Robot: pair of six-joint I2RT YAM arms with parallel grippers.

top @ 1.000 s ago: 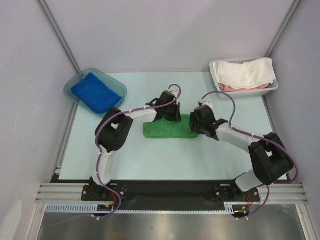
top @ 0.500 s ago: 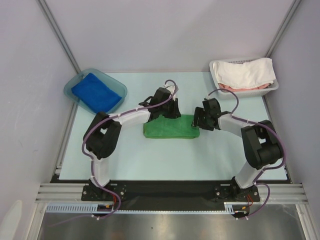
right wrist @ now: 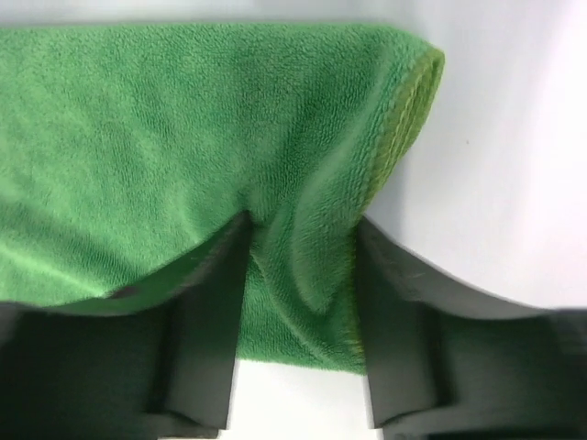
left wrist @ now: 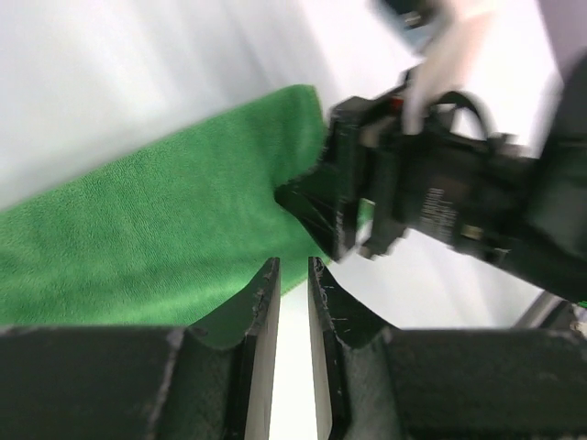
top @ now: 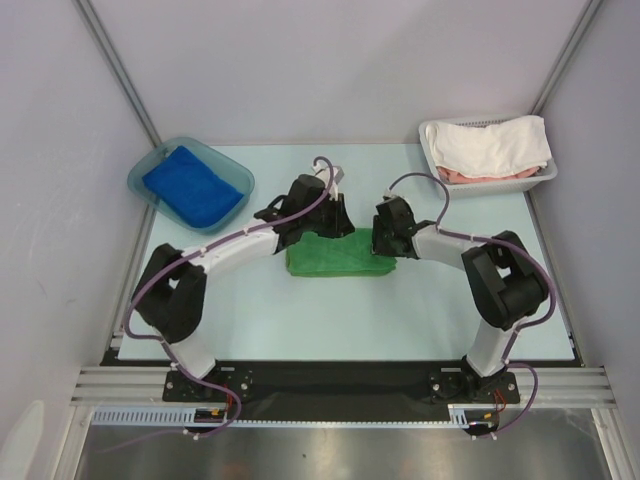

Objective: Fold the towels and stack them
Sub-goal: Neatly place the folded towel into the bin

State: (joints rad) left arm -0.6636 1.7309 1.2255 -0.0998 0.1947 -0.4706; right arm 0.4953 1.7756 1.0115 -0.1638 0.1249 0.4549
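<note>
The green towel [top: 335, 256] lies folded in a long strip mid-table. My right gripper [top: 388, 238] is at its right end, its fingers closed on a pinched ridge of green terry [right wrist: 298, 229], with the towel [right wrist: 183, 119] spread beyond. My left gripper [top: 335, 222] is well above the towel's back edge. Its jaws [left wrist: 292, 270] are almost together with only bare table in the narrow gap, beside the towel [left wrist: 156, 238]. The right gripper also shows in the left wrist view [left wrist: 385, 197]. The royal blue towel [top: 192, 185] lies folded in a bin. The purple towel is out of view.
A clear blue bin [top: 140, 172] holding the blue towel stands at the back left. A white basket [top: 432, 140] at the back right holds a white cloth [top: 495, 145] over a pinkish item [top: 470, 175]. Grey walls close the sides and back.
Both arms have stretched out farther. The left gripper has moved up and a little back and left off the towel's back edge. The right gripper has slid left onto the towel's right end.
</note>
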